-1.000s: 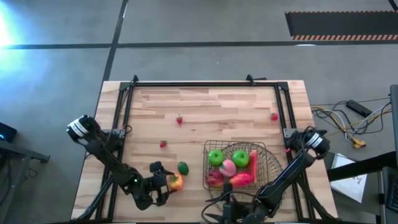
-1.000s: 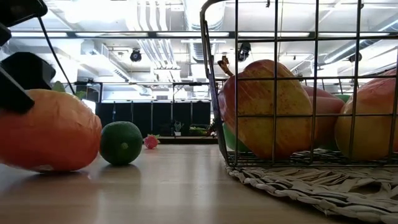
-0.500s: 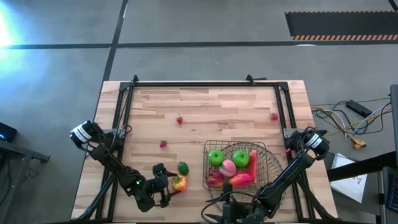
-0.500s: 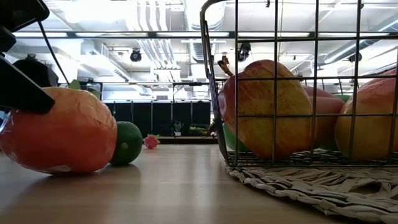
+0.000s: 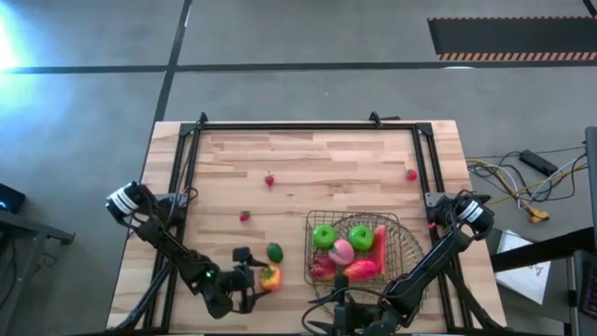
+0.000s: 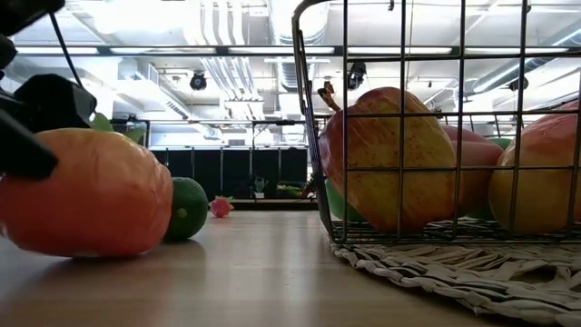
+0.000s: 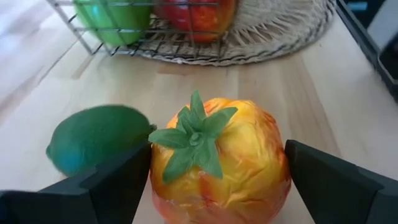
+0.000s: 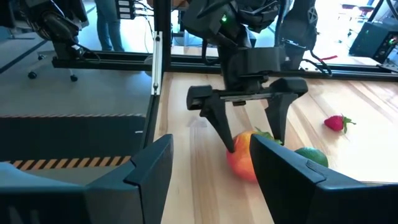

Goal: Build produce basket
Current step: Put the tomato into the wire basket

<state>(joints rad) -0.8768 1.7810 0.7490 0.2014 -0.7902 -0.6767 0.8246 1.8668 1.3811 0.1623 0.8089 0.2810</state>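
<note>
Orange and yellow, a leaf-topped toy fruit sits on the tabletop near its front edge, between the spread fingers of the left hand, which stand wide on either side of it without clearly clamping. Just beside it lies a green lime. Farther right, the wire basket rests on a woven mat with green apples, a pink piece and red pieces inside. The right hand waits at the front edge, fingers partly open, holding nothing. Beyond, three small strawberries lie scattered. No writing is readable.
</note>
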